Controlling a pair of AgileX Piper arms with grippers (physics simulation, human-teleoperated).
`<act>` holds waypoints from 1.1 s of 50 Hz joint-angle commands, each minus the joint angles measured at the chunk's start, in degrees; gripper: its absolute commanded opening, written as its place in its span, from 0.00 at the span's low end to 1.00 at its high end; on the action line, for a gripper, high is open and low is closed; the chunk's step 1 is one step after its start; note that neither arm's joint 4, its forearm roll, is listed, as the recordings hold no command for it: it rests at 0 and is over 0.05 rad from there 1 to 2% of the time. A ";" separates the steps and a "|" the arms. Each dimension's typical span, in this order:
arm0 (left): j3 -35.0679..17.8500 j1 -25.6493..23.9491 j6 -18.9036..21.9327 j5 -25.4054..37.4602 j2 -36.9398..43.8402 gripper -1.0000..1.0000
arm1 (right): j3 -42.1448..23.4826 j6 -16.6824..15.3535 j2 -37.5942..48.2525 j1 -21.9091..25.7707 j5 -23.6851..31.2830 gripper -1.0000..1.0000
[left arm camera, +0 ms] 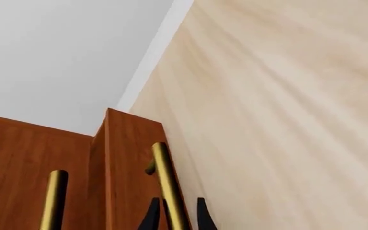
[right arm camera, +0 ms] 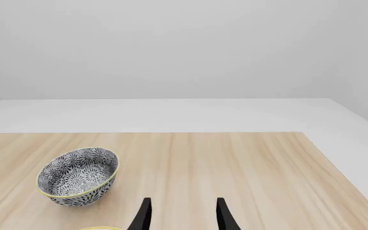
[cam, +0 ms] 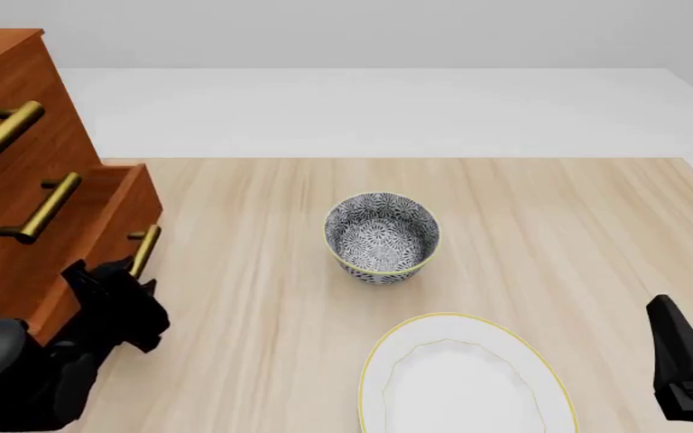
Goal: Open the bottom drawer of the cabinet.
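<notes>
The cabinet (cam: 10, 108) stands at the table's far left, reddish-brown with three brass bar handles. The bottom drawer (cam: 112, 203) stands pulled partly out of it. My left gripper (cam: 130, 280) is at the drawer's brass handle (cam: 144, 250). In the left wrist view the two black fingers sit on either side of that handle (left arm camera: 168, 182), closed around it, with the drawer front (left arm camera: 130, 158) standing out from the drawer above. My right gripper (right arm camera: 181, 206) is open and empty, low at the front right (cam: 684, 361).
A patterned bowl (cam: 382, 236) with a yellow rim stands mid-table and also shows in the right wrist view (right arm camera: 77, 176). A white plate (cam: 467, 379) with a yellow rim lies near the front edge. The middle drawer's handle (left arm camera: 55, 201) is beside the held one.
</notes>
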 commanded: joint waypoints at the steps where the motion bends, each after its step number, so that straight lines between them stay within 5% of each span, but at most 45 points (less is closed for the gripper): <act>1: -4.84 -9.23 -0.84 0.02 7.42 0.00 | 0.00 0.01 -0.02 -0.01 0.00 1.00; 33: -4.34 -11.64 -0.94 0.02 6.53 0.00 | 0.00 -0.01 0.01 0.00 0.00 1.00; 34: -4.12 -12.65 0.16 0.02 5.37 1.00 | 0.00 -0.01 0.01 -0.01 0.00 1.00; 48: 15.08 -19.36 -4.40 0.04 -31.52 1.00 | 0.00 0.00 -0.01 0.01 0.00 1.00; 55: 13.12 -24.39 -3.55 24.86 -60.18 1.00 | 0.00 -0.01 -0.01 0.00 0.00 1.00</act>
